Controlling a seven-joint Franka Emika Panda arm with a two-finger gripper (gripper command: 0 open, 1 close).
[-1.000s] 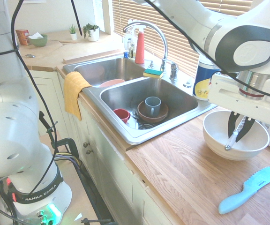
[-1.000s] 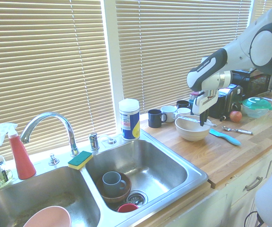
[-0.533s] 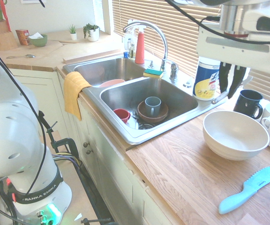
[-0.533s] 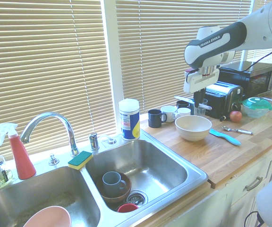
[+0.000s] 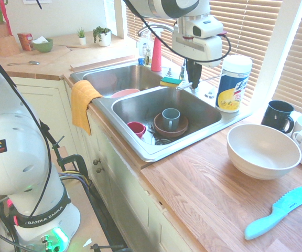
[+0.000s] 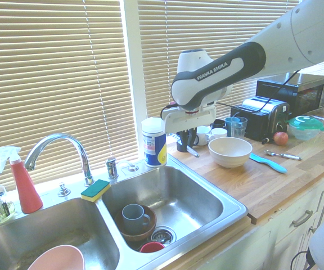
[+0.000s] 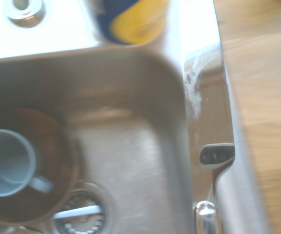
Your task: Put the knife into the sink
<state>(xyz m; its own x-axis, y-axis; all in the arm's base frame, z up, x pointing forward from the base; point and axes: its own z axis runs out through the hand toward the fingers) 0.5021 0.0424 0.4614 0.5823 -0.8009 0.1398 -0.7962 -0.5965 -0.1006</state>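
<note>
My gripper hangs above the back of the sink's right basin, shut on the knife. The slim knife lies roughly level across the fingers. In the second exterior view the gripper is over the basin's far corner beside the counter, and the knife pokes out below it. The wrist view looks down into the sink, and the knife's shiny end rises from the bottom edge. A grey-blue mug stands in a brown bowl on the basin floor.
The curved faucet, a sponge and a wipes canister stand close to the gripper. A white bowl, a teal plastic knife and mugs are on the wooden counter. A yellow cloth hangs over the sink's left rim.
The arm lifted the knife out of the white bowl, then swung left past the canister to above the sink's right basin. The gripper stayed shut on it.
</note>
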